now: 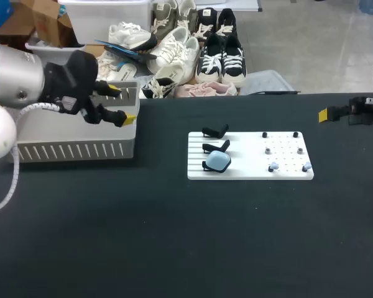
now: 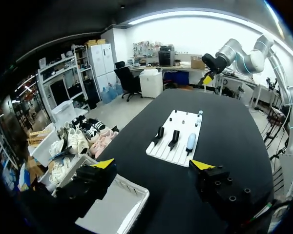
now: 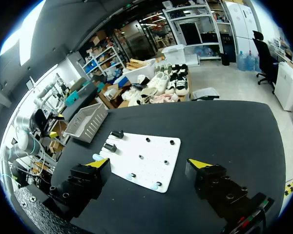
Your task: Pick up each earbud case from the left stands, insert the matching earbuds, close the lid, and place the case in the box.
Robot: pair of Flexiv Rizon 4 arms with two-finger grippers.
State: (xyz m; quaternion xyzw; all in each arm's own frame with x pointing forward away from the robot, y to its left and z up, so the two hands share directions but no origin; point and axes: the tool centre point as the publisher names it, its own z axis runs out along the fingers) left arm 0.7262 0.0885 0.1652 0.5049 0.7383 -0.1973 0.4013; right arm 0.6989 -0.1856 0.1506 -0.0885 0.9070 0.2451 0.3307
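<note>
**Jaws spread wide as blue case sits on its stand**

The left arm (image 1: 18,74) holds the left jaws spread, pinching nothing, over the 3 o'clock end of the white slatted box (image 1: 74,151) on the counter's (image 1: 174,236) 9 o'clock side. Toward 3 o'clock lies a white board (image 1: 252,162). Three black stands (image 1: 215,131) line its 9 o'clock edge, and the one at 7 o'clock bears the pale blue earbud case (image 1: 218,162). Two pale blue earbuds (image 1: 273,167) sit near the board's 5 o'clock edge. The right jaws, likewise spread and empty, hang at the counter's 2 o'clock edge.
</note>
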